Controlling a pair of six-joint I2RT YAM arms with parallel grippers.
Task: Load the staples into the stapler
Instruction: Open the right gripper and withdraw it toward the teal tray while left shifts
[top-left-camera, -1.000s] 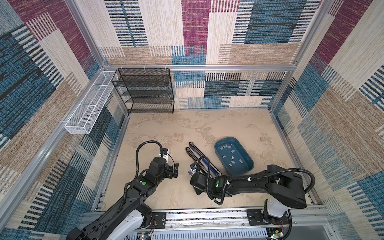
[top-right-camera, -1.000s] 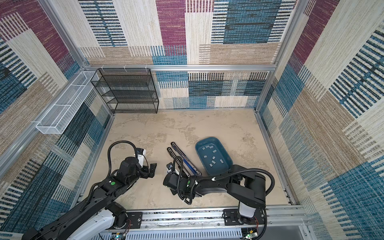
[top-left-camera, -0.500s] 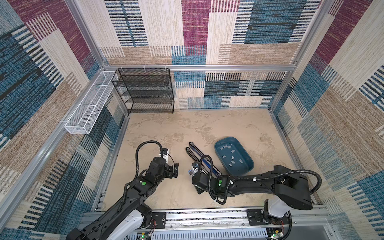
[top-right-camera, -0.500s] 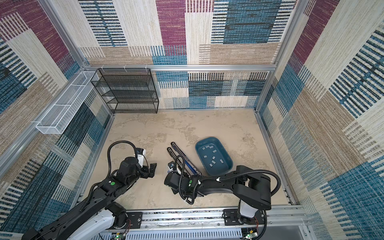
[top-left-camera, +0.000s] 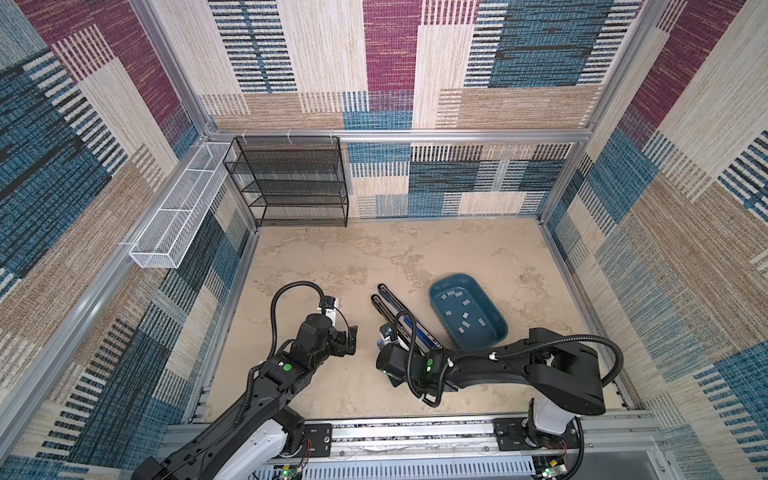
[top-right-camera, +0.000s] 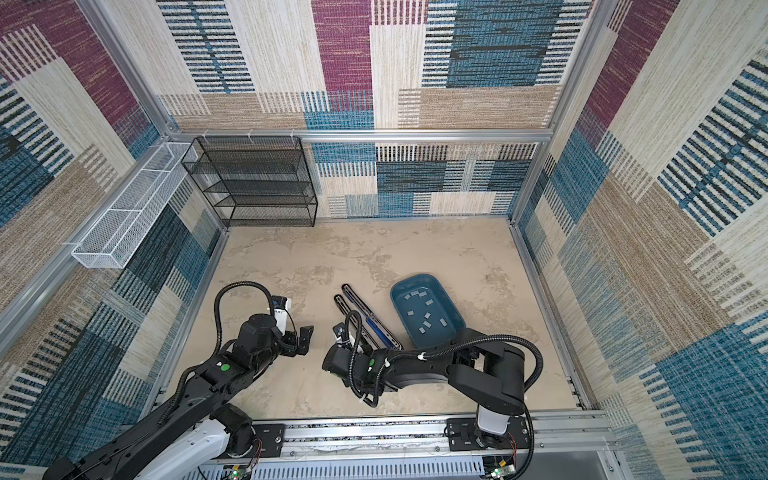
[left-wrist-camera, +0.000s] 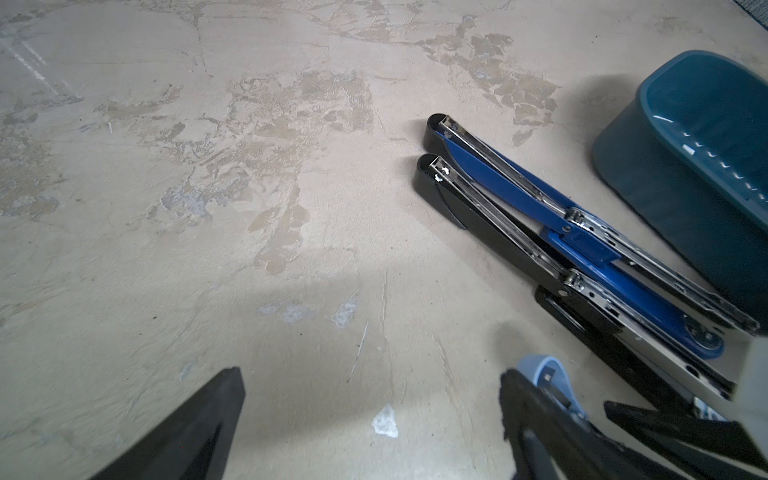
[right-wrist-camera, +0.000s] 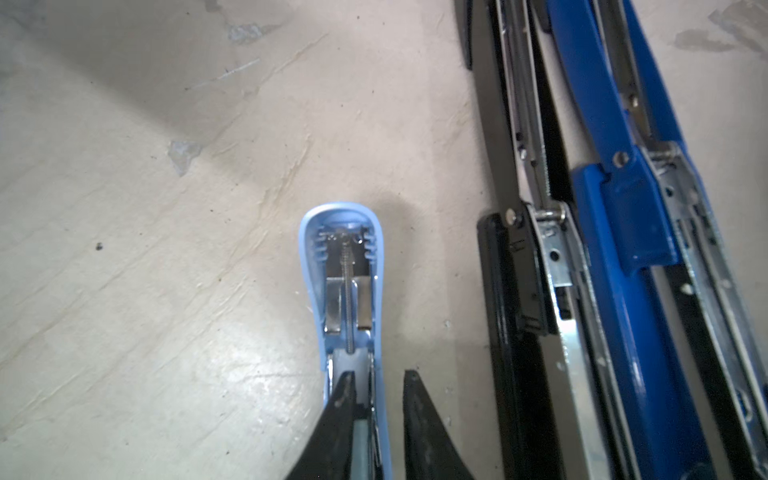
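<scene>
right gripper (right-wrist-camera: 379, 374) jaws nearly together, straddling side wall of small light-blue stapler (right-wrist-camera: 347, 274), which is flipped open. can't tell if it's actually pinching. black stapler (right-wrist-camera: 511, 270) and blue stapler (right-wrist-camera: 623, 216) lie unfolded between it and teal tray (top-left-camera: 496, 338), blue one just beside tray wall. loose staples (top-left-camera: 464, 325) sit inside tray. left gripper (left-wrist-camera: 370, 372) spread wide, holding nothing, beyond staplers from tray, open surface (left-wrist-camera: 208, 208) ahead.

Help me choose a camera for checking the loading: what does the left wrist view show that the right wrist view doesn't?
Only the left wrist view: the teal tray and the open left gripper. Only the right wrist view: the open inside of the light-blue stapler, with its spring. Both: the black stapler and the blue stapler lying open side by side, plus the light-blue stapler's tip.
</scene>
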